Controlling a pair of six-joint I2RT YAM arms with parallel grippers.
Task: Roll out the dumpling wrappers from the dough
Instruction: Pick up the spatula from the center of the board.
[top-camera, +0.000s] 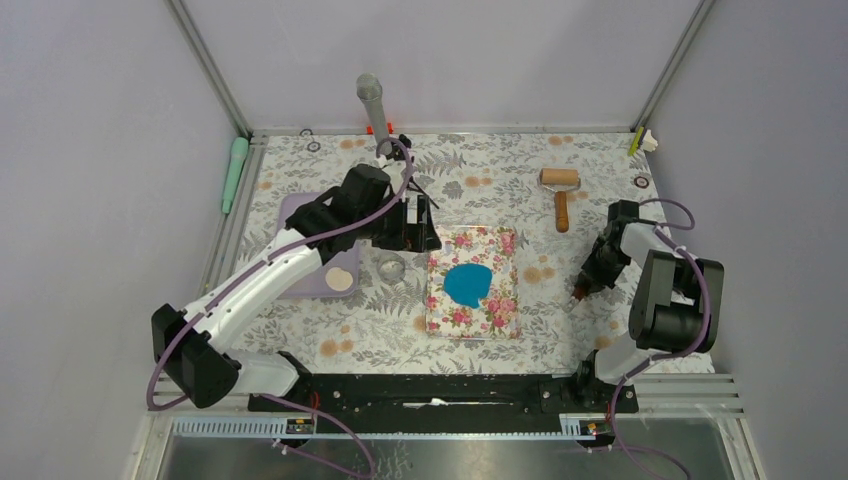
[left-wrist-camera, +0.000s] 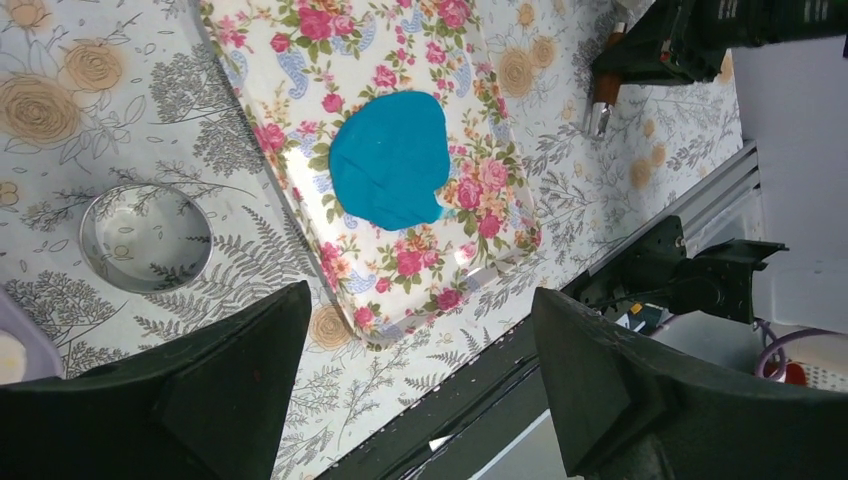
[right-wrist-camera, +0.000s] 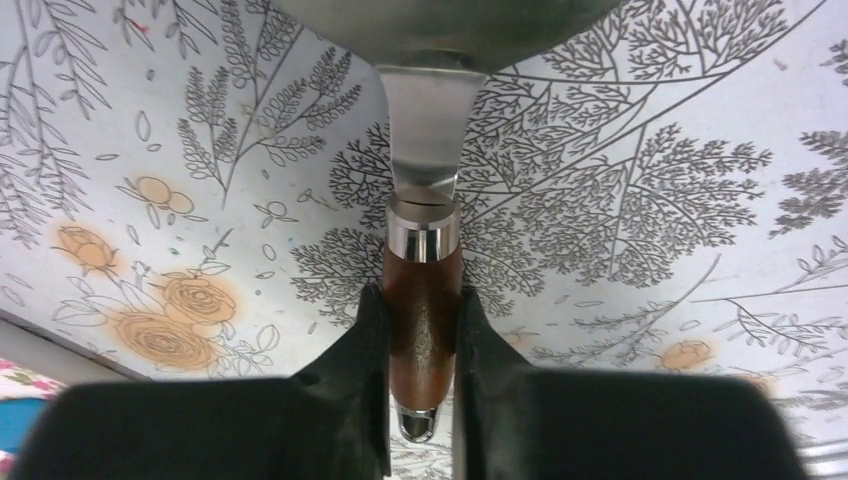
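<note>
The dough (top-camera: 467, 284) is a flattened, irregular blue sheet lying on the floral pink mat (top-camera: 500, 318); the left wrist view shows the dough (left-wrist-camera: 390, 160) on the mat (left-wrist-camera: 400, 270) too. One round dumpling wrapper, most likely, is in view on the purple tray. My left gripper (top-camera: 425, 232) hangs open and empty above the table, left of the mat, its fingertips wide apart (left-wrist-camera: 420, 295). My right gripper (top-camera: 583, 288) is low on the table, right of the mat. It (right-wrist-camera: 422, 300) is shut on the brown wooden handle (right-wrist-camera: 425, 335) of a metal-bladed tool (right-wrist-camera: 425, 130) lying on the tablecloth.
A metal ring cutter (top-camera: 390, 267) (left-wrist-camera: 146, 238) sits left of the mat. A purple tray (top-camera: 296, 212) with a beige disc (top-camera: 340, 280) lies under the left arm. A wooden roller (top-camera: 560, 190) rests at the back right. A green tool (top-camera: 234, 172) lies on the left rail.
</note>
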